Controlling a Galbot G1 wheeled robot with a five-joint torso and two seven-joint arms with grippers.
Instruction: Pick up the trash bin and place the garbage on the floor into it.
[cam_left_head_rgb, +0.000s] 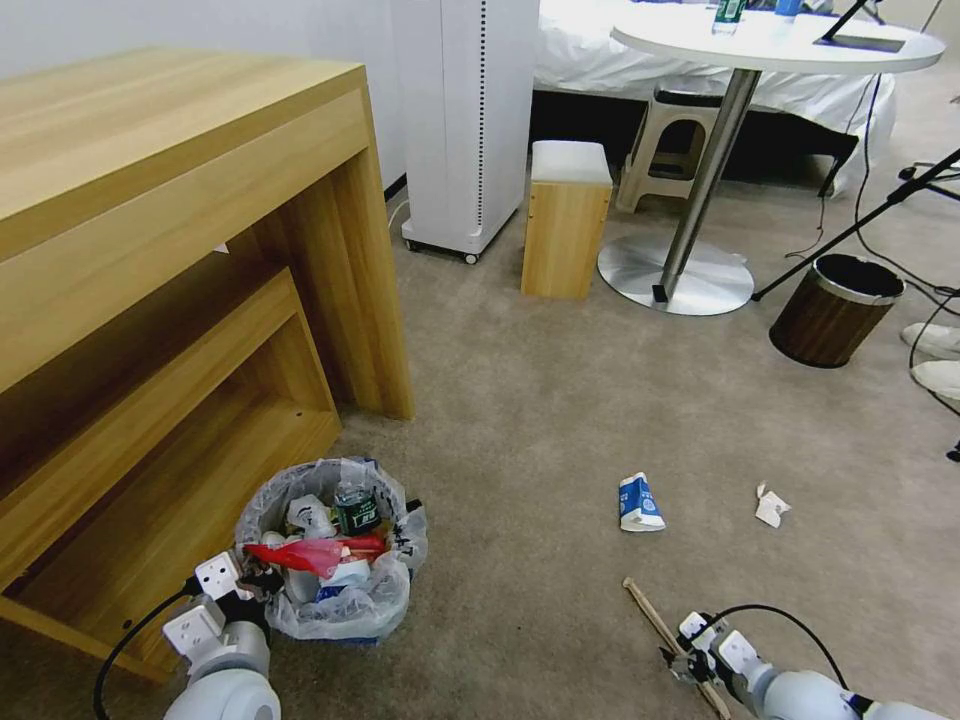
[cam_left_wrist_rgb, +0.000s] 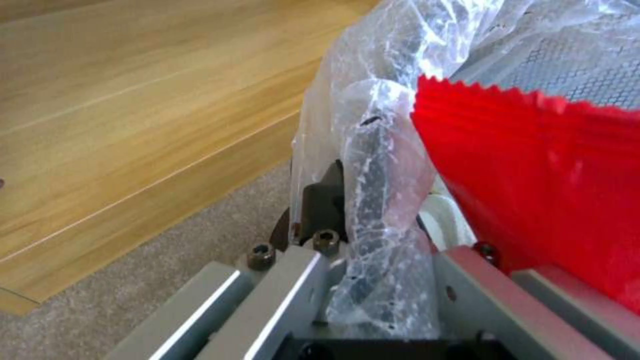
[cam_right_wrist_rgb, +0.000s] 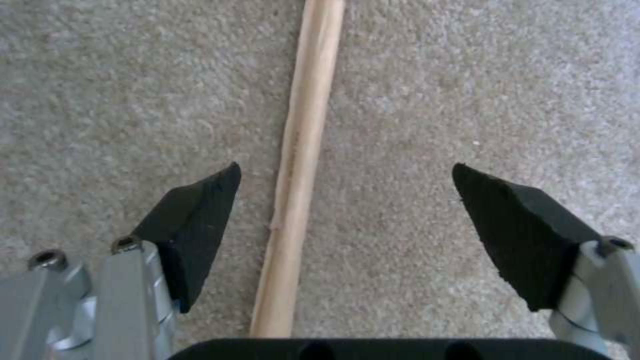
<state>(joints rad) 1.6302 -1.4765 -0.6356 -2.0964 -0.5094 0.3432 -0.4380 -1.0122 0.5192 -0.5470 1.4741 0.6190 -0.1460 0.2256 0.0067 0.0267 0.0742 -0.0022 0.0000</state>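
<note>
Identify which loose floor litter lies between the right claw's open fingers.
The wooden stick, between the right claw fingers; carton and tissue lie farther off.

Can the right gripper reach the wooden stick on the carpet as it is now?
Probably yes. The right gripper is open directly over the wooden stick, one finger on each side, and nothing else lies between them on the carpet.
</note>
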